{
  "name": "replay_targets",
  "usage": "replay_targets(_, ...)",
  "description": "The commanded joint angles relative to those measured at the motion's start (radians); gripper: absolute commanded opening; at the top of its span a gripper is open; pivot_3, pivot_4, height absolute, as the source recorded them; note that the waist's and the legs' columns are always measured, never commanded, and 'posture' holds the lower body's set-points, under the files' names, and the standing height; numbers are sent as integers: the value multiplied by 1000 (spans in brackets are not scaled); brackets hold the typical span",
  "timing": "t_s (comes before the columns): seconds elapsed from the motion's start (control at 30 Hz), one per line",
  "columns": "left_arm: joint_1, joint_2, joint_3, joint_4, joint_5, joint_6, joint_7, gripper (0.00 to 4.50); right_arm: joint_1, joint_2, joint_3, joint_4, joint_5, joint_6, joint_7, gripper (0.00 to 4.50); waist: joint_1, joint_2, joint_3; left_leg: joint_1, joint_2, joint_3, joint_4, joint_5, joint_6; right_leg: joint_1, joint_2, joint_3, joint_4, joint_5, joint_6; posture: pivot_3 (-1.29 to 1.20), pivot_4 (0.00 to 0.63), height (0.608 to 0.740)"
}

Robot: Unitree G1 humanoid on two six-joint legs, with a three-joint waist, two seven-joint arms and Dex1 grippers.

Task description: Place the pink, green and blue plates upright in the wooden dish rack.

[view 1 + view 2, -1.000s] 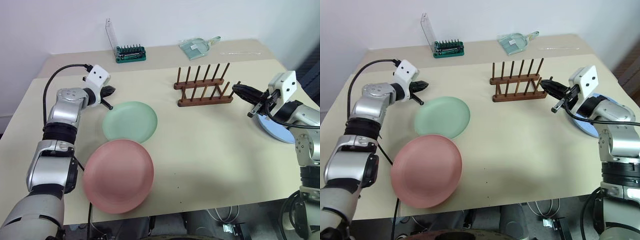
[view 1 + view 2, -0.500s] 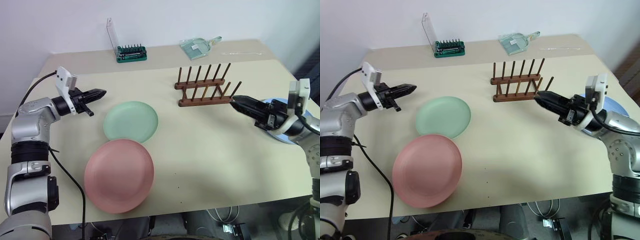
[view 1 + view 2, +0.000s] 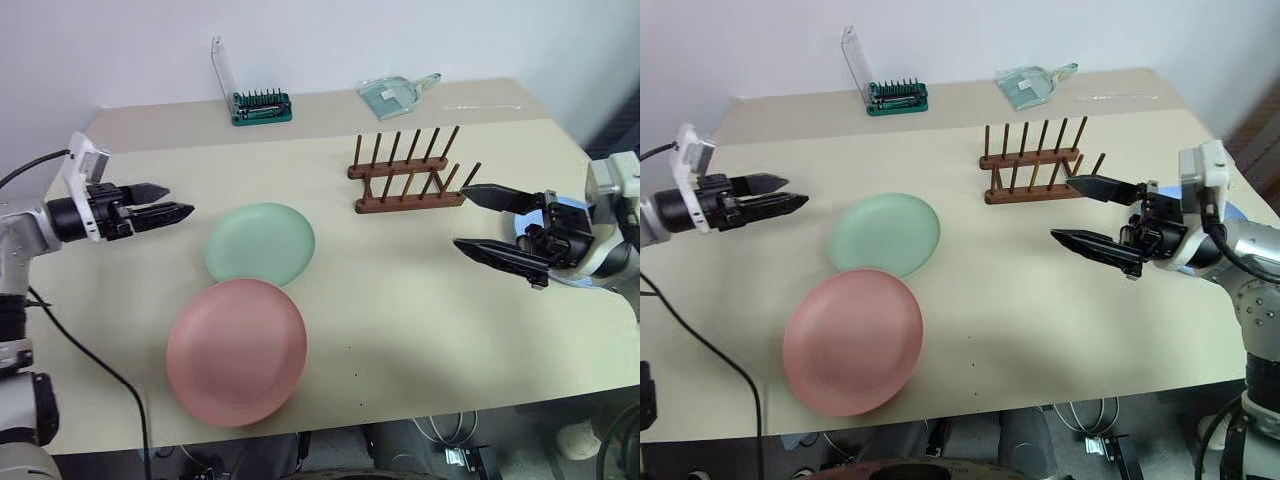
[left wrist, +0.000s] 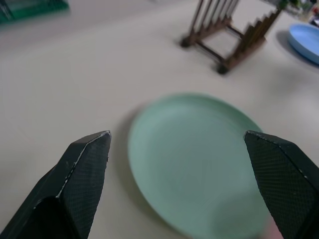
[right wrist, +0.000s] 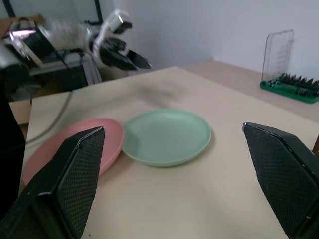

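Since the earlier frame I have drawn both arms back toward their own sides, and both claws have gone from closed to spread wide, empty. Left claw [image 3: 168, 201] hovers beside the green plate [image 3: 259, 243]; right claw [image 3: 484, 220] hangs near the wooden dish rack [image 3: 408, 172], which has nothing in it. Pink plate [image 3: 237, 350] lies flat, its edge just over the green plate's rim. Blue plate [image 4: 305, 42] lies flat to the right of the rack. Plates look light, stiff, matte; I judge the raised rim the only hold. Counter [image 3: 420, 300] beige, smooth; plain white wall behind.
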Motion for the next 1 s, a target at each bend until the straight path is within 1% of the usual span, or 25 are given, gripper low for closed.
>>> replay_targets(0.03,-26,38,27,-70,-84,204,34,4460,-12,-13,10,-13,-38,-38,16,4500,1,0,0,0,0,0,0,0,0,0,0,0,0,0,0,0,150,740)
replay_targets(0.13,-3,49,31,-131,-90,337,129,4460,-20,1,23,-2,-65,-62,14,4500,-3,0,0,1,0,0,0,0,0,0,0,0,0,0,0,0,150,740)
replay_targets(0.2,63,115,6,-218,-124,411,100,4460,-22,10,27,-2,-70,-79,22,4500,-7,0,0,1,0,0,-1,0,0,0,1,0,0,0,0,0,150,740)
replay_targets(0.23,76,145,-6,-238,-149,496,102,4460,-22,16,26,-3,-69,-88,29,4500,-10,0,0,0,1,0,-1,-1,-1,-2,1,1,0,0,0,0,150,740)
replay_targets(0.27,83,164,-13,-249,-167,556,108,4460,-22,20,25,-4,-68,-93,33,4500,-10,0,0,0,2,1,-1,-1,-2,-2,2,2,1,0,0,0,150,740)
replay_targets(0.37,99,191,-26,-275,-203,645,135,4460,-20,36,33,-3,-90,-129,44,4500,-6,0,0,0,3,2,-1,-2,-3,-3,3,2,1,0,0,0,150,740)
replay_targets(0.47,97,185,-19,-270,-211,681,177,4460,-15,55,43,-7,-103,-149,40,4500,-1,0,0,1,3,2,-1,-2,-3,-2,3,2,1,0,-1,0,150,740)
replay_targets(0.53,154,209,-18,-320,-205,626,172,4460,-5,66,42,-15,-97,-147,32,4500,-3,0,0,1,3,2,-1,-2,-3,-2,3,2,1,0,-1,0,150,740)
replay_targets(0.63,206,219,8,-363,-255,676,166,4460,8,73,39,-24,-105,-159,21,4500,-4,0,0,0,3,2,-2,-2,-3,-3,4,3,1,0,-1,0,150,740)
replay_targets(0.7,274,224,27,-421,-278,687,185,4460,18,75,35,-31,-108,-165,13,4500,-4,0,0,0,3,2,-2,-2,-3,-3,4,3,1,0,-1,0,150,740)
replay_targets(0.8,364,217,65,-455,-283,687,222,4460,29,74,32,-39,-108,-169,7,4500,-4,0,0,1,3,2,-2,-2,-3,-3,3,3,1,0,-1,0,150,740)
replay_targets(0.87,383,205,74,-433,-280,687,250,4460,33,76,35,-42,-111,-174,3,4500,-3,0,0,1,3,3,-2,-2,-3,-3,4,3,1,0,-1,0,150,740)
replay_targets(1.0,437,182,74,-489,-280,660,285,4460,44,87,41,-54,-116,-184,-9,4500,0,0,0,1,3,3,-2,-2,-3,-2,3,3,1,0,-1,0,150,740)
